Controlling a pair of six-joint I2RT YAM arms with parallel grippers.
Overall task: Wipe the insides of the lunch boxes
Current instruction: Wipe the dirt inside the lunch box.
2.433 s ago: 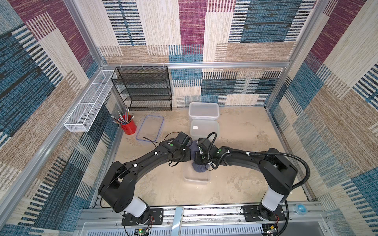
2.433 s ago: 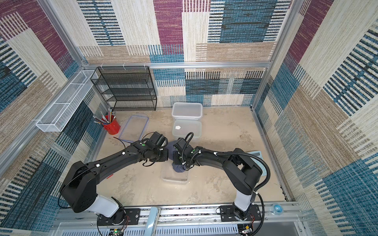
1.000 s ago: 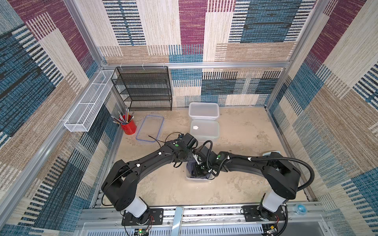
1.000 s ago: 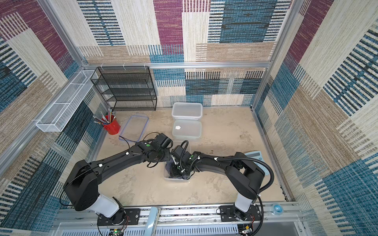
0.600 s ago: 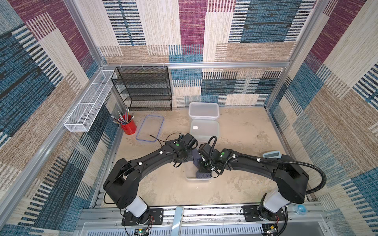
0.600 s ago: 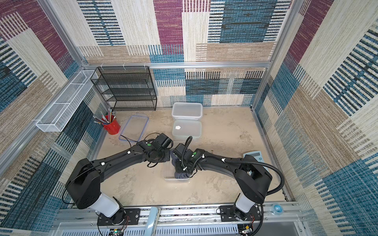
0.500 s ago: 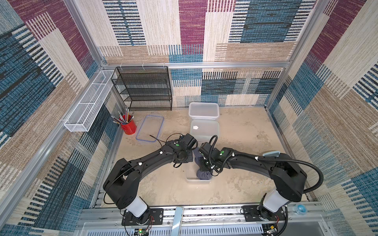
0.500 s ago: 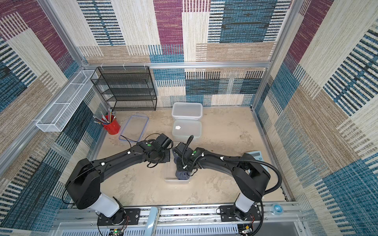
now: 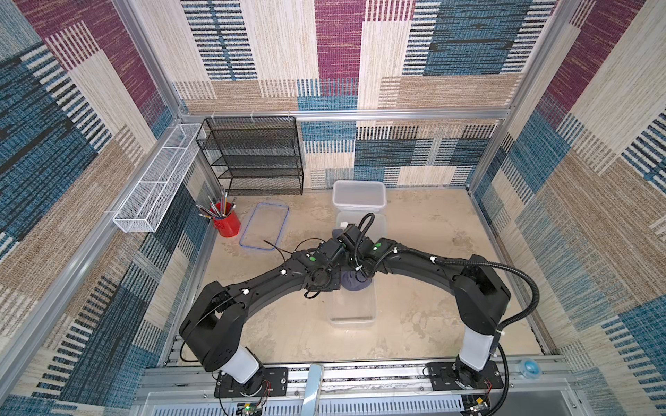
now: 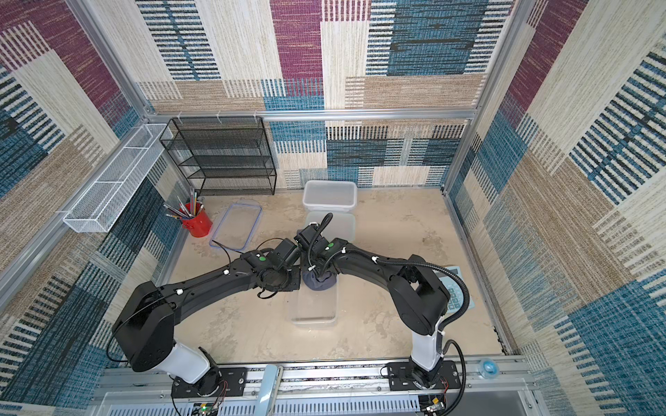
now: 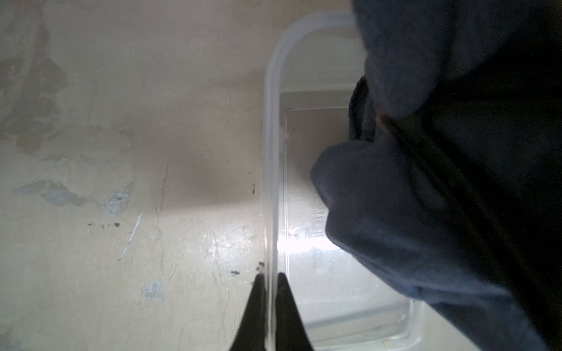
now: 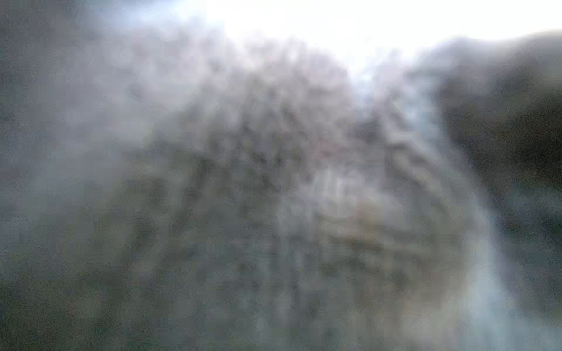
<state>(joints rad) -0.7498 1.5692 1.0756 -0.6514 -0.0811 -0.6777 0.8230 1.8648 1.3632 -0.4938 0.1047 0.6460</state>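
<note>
With the left gripper [image 11: 270, 277] clenched on the lunch box [image 9: 353, 309] rim, the right gripper [image 9: 361, 276], grasping the cloth [image 9: 349, 286], should press into every inner corner.

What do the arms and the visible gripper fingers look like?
Both the left arm and right arm are matte black with white base sleeves, green wrist dots and white cable ties. A corrugated black hose runs along the right arm; the left gripper has slim tapered black fingers.
</note>
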